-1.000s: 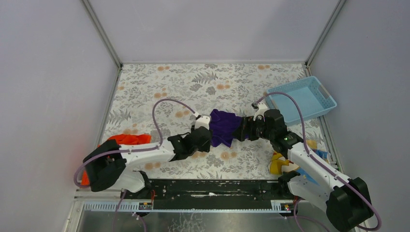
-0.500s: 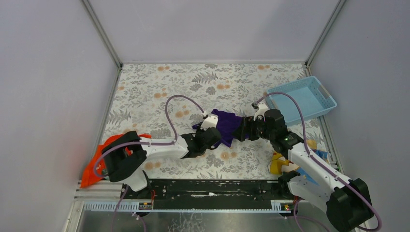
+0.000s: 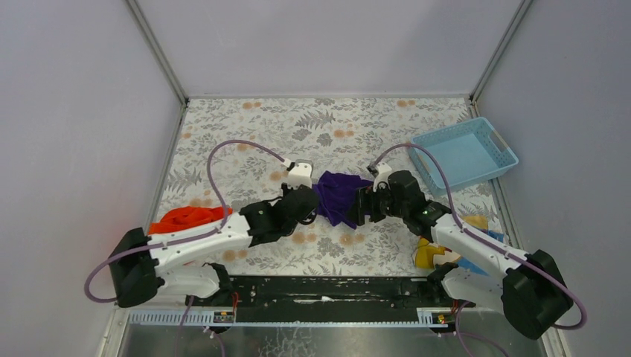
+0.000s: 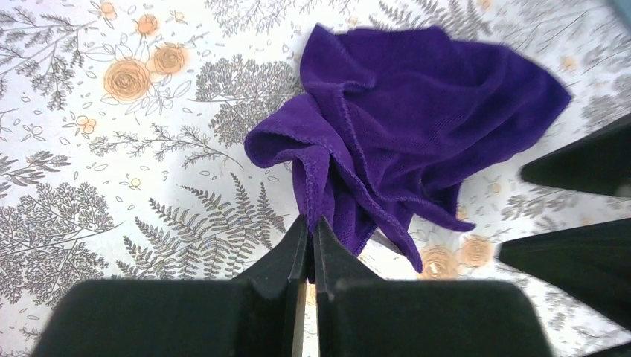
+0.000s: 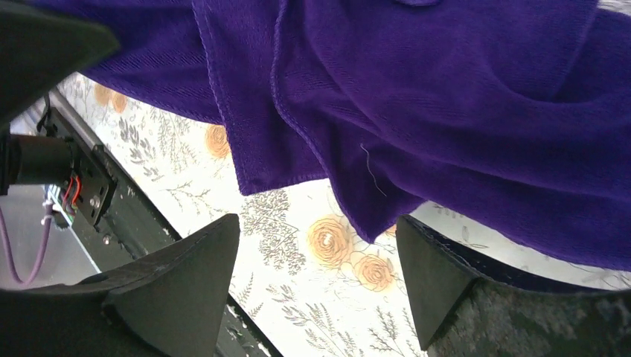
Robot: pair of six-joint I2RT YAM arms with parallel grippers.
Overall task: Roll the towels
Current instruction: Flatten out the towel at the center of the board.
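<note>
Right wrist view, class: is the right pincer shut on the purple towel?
No: the right pincer stands open, its fingers wide apart and not pinching the purple towel.

Lab cell: grey panel walls point(image 3: 327, 44)

Crumpled purple towel point(image 3: 338, 198), bunched orange-red towel point(image 3: 190, 218)

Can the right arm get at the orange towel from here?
Probably not. The orange towel lies far left beside the left arm, which crosses in between; the right gripper hovers open at the purple towel.
</note>
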